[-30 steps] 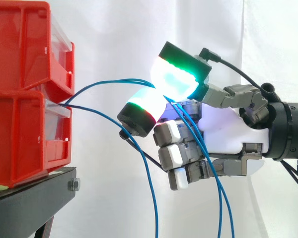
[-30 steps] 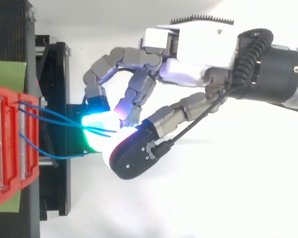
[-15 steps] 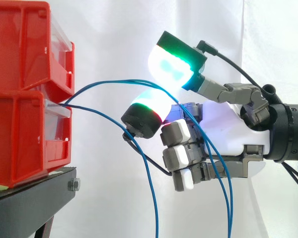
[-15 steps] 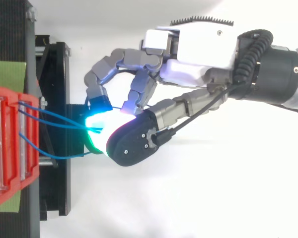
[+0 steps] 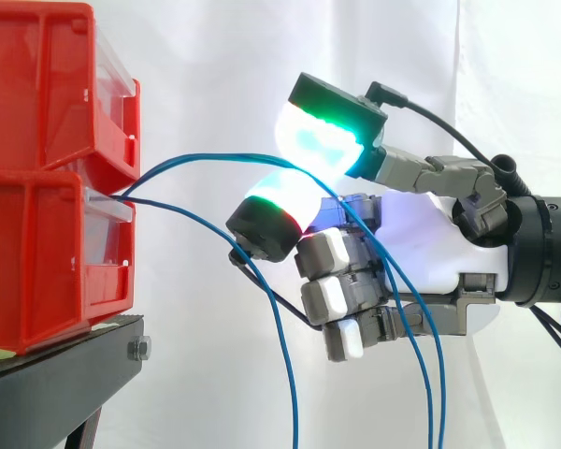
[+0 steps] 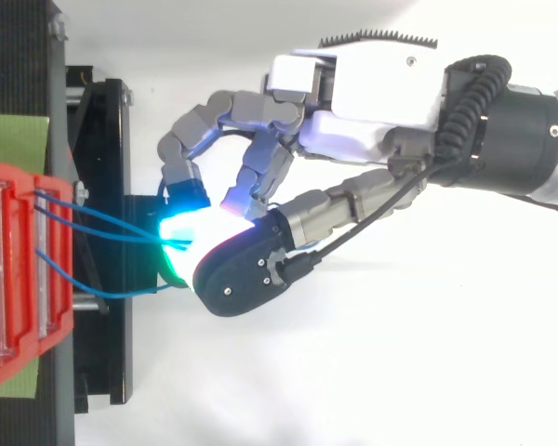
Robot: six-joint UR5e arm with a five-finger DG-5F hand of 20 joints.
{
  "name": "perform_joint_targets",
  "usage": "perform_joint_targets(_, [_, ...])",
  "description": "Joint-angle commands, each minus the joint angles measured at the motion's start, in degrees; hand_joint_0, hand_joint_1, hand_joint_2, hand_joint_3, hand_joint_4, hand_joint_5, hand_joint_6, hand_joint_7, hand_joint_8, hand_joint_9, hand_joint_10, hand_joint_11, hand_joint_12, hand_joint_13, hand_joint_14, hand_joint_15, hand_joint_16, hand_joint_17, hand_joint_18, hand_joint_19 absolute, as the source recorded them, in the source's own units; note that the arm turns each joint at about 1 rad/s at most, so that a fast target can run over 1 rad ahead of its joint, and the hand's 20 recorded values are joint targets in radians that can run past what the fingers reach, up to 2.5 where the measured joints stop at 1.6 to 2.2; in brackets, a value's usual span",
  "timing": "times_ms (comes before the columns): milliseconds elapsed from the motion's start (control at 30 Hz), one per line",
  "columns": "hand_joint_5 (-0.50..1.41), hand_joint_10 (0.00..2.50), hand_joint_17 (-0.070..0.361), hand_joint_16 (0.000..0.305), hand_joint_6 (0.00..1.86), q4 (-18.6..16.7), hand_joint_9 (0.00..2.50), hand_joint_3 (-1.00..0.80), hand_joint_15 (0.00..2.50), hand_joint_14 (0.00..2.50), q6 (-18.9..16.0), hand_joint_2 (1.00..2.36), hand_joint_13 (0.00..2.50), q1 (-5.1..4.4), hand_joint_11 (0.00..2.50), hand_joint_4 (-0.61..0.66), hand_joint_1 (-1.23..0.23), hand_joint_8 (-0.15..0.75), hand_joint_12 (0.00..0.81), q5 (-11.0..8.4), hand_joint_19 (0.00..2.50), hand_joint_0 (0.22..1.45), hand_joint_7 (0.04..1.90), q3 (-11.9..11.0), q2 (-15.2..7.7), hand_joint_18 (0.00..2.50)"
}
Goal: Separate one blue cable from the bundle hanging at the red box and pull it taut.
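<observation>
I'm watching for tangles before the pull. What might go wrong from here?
Two blue cables seem to run between the hand's glowing fingers, so pulling may drag both, not one. A third strand hangs just below the lower pad and might snag. A hard pull could tug the red bins on the stand.

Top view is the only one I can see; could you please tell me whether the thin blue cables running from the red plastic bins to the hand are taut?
Observer: No. In the side view the thin blue cables arch upward from the bins, pass the hand and hang loose down past the lower edge.
Operator: Thank you. Which bin do they come from?
Observer: They leave at the top front of the lower red plastic bin, just under the upper red plastic bin.
</observation>
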State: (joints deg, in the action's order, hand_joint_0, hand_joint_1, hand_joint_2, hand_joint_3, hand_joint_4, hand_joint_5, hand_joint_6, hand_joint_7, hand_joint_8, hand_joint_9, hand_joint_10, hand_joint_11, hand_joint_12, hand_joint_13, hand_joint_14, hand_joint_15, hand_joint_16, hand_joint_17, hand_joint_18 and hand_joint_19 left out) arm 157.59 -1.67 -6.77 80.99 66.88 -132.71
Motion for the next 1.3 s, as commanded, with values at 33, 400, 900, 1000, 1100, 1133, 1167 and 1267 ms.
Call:
perform_joint_targets(33, [-0.18, 0.01, 0.084, 0.037, 0.96, 0.0, 1.09, -0.48, 0.57, 0.02, 0.0, 1.0, 1.13, 0.0, 0.72, -0.09, -0.86, 0.353, 0.327, -0.04, 0.67, 0.82, 1.09, 0.0, 0.0, 0.99])
perform_joint_targets(400, [-0.1, 0.01, 0.08, 0.036, 0.93, 0.0, 1.2, -0.5, 0.58, 0.02, 0.0, 1.0, 1.19, -0.18, 0.73, -0.03, -0.9, 0.364, 0.314, -0.13, 0.65, 0.69, 1.23, 0.0, 0.0, 1.05])
perform_joint_targets(900, [-0.07, 0.02, 0.078, 0.035, 0.9, 0.0, 1.26, -0.5, 0.58, 0.02, 0.0, 1.0, 1.21, -0.26, 0.7, -0.07, -0.96, 0.353, 0.312, -0.13, 0.66, 0.61, 1.27, 0.0, 0.0, 1.06])
perform_joint_targets(1000, [-0.08, 0.02, 0.078, 0.035, 0.9, 0.0, 1.24, -0.5, 0.59, 0.02, 0.0, 1.0, 1.21, -0.18, 0.71, -0.04, -0.98, 0.353, 0.312, -0.13, 0.65, 0.62, 1.26, 0.0, 0.0, 1.05])
perform_joint_targets(1100, [-0.08, 0.02, 0.079, 0.035, 0.91, 0.0, 1.22, -0.5, 0.59, 0.02, 0.0, 1.0, 1.2, -0.26, 0.7, -0.01, -0.99, 0.35, 0.313, -0.13, 0.65, 0.63, 1.26, 0.0, 0.0, 1.03])
perform_joint_targets(1133, [-0.09, 0.01, 0.079, 0.035, 0.91, 0.0, 1.21, -0.5, 0.59, 0.02, 0.0, 1.0, 1.19, -0.18, 0.7, 0.0, -0.99, 0.352, 0.314, -0.13, 0.65, 0.63, 1.23, 0.09, 0.0, 1.03])
perform_joint_targets(1167, [-0.1, 0.02, 0.08, 0.036, 0.91, 0.0, 1.2, -0.5, 0.58, 0.02, 0.0, 1.0, 1.18, -0.26, 0.7, 0.01, -0.98, 0.353, 0.314, -0.13, 0.65, 0.63, 1.2, 0.0, 0.0, 1.03])
perform_joint_targets(1267, [-0.11, 0.02, 0.094, 0.042, 0.9, 0.0, 1.19, -0.5, 0.57, 0.02, -0.17, 1.0, 1.19, -0.26, 0.68, 0.03, -0.91, 0.372, 0.337, -0.13, 0.64, 0.52, 1.1, 0.09, 0.0, 1.06])
